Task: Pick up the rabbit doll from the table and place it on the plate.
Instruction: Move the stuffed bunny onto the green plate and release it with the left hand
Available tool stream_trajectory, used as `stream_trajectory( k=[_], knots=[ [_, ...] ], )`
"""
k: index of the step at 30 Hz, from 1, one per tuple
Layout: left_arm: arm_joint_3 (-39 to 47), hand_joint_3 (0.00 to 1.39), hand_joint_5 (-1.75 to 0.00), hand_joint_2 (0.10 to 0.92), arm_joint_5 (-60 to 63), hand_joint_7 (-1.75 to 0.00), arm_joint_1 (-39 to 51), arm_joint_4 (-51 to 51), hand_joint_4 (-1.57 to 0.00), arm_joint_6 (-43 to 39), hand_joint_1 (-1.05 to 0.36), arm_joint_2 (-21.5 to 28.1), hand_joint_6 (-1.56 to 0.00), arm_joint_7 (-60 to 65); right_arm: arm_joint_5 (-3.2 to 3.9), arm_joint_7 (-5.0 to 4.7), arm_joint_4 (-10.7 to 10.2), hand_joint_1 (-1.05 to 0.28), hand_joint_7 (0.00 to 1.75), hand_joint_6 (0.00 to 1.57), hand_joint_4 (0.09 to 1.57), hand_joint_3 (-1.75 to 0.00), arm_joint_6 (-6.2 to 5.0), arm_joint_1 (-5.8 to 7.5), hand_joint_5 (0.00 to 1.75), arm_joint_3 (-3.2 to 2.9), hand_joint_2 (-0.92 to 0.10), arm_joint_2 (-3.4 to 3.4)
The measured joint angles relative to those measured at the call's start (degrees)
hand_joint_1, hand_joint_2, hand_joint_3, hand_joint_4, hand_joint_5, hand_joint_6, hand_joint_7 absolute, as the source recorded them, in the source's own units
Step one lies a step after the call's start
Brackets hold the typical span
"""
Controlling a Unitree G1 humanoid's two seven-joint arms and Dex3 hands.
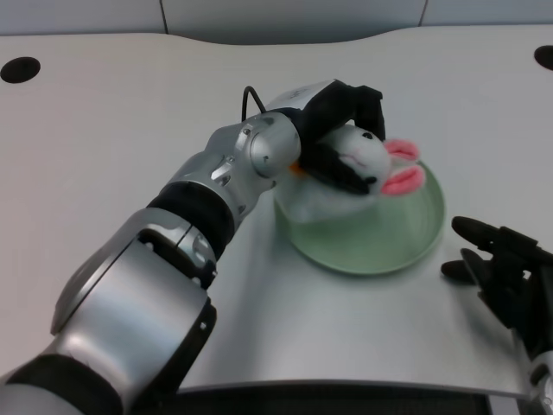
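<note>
Even, bright overhead light, soft shadows, slight blur, glare on table (104,173).

White table (104,156) with curved far edge; black round holes (20,69) near far corners; grey panelled wall (285,15) behind

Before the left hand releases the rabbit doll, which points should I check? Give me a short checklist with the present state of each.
1. Left hand holds the rabbit doll: ok.
2. Doll is over the plate: ok, above its far-left part.
3. Doll already rests on the plate: cannot tell.
4. Visible plate surface is free of other things: ok.
5. Right hand is off the plate: ok, beside its right rim.
</note>
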Motion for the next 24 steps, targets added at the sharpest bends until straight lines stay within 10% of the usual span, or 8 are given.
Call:
stream_trajectory(
  k=[14,24],
  knots=[
    [0.44,0.01,-1.70,0.883,-0.17,-1.75,0.00,0.05,-0.57,0.02,-0.33,-1.75,-0.49,-0.85,0.01,0.19,-0.32,-0.42,0.00,0.96,0.80,-0.18,0.24,0.16,0.73,-0.04,-0.92,0.00],
    [1.03,0.00,-0.56,0.878,-0.83,-0.11,-0.01,0.06,-0.31,2.09,-0.58,-1.61,-0.55,-2.72,-0.01,0.29,-0.47,-0.42,0.01,0.97,0.80,-0.19,0.39,0.38,0.73,-0.04,-0.92,0.01]
  ],
)
